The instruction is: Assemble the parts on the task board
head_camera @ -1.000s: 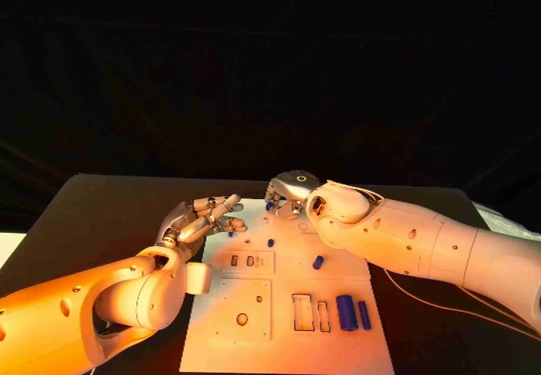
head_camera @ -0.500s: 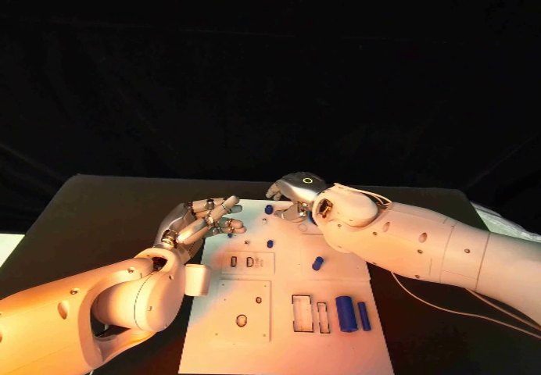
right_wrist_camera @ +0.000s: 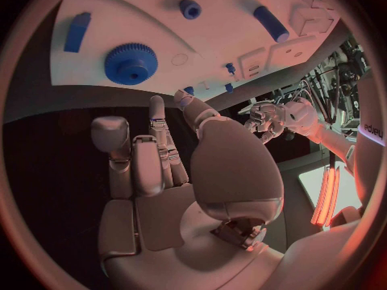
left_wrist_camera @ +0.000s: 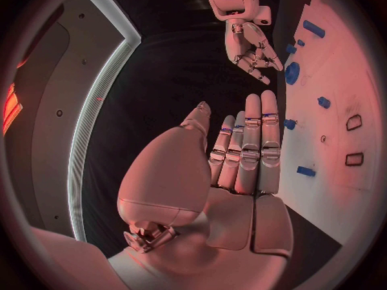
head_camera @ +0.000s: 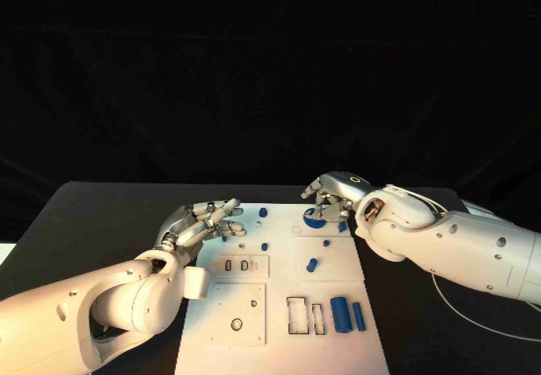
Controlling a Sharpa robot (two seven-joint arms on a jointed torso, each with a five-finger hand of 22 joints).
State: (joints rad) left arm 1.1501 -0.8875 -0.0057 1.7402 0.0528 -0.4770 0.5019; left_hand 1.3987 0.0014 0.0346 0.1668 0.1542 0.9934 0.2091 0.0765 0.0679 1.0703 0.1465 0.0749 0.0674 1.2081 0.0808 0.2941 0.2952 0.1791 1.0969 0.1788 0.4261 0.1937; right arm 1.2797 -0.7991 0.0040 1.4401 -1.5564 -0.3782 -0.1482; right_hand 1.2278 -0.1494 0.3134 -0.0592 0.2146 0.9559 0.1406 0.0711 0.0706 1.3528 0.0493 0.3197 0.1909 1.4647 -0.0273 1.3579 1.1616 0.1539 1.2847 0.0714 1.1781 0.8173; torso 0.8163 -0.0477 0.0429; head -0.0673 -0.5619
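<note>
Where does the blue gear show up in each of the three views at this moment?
Head view: the blue gear lies at the far end of the task board, just beside the right hand.
Left wrist view: the gear sits on the board near the right hand.
Right wrist view: the gear lies on the board beyond the fingers.
Shared landmark: the flat blue block beside the gear.

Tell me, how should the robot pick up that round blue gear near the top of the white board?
Probably by its toothed rim, coming straight down from above. The blue gear lies flat on the white board, so only its rim and top are free. The right hand hovers beside it, holding nothing, so it is nearest.
</note>
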